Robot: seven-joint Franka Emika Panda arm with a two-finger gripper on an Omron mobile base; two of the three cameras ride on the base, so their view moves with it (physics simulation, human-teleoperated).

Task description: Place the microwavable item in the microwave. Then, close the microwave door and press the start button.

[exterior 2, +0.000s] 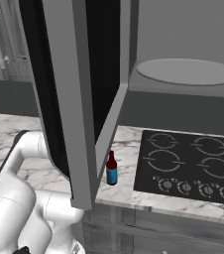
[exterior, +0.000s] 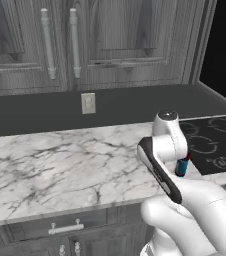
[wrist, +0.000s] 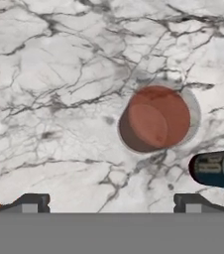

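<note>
The microwavable item (wrist: 156, 119), a reddish-brown cup with a clear rim, stands upright on the marble counter and is seen from above in the hand view. My gripper (wrist: 111, 203) hovers over the counter, open and empty, with the cup ahead of it and a little right of the midline. The microwave (exterior 2: 183, 30) hangs above the stovetop with its grey interior and round turntable plate (exterior 2: 186, 72) exposed. The microwave door (exterior 2: 64, 99) stands swung wide open out over the counter, and its dark window (exterior: 224, 50) shows at the upper left.
A slim blue-labelled bottle (exterior 2: 112, 171) with a red neck stands by the stovetop's left edge, close beside the cup (wrist: 215, 168). The black stovetop (exterior 2: 188, 163) lies to the right. The marble counter (exterior: 60, 165) stretches left under grey wall cabinets (exterior: 60, 45).
</note>
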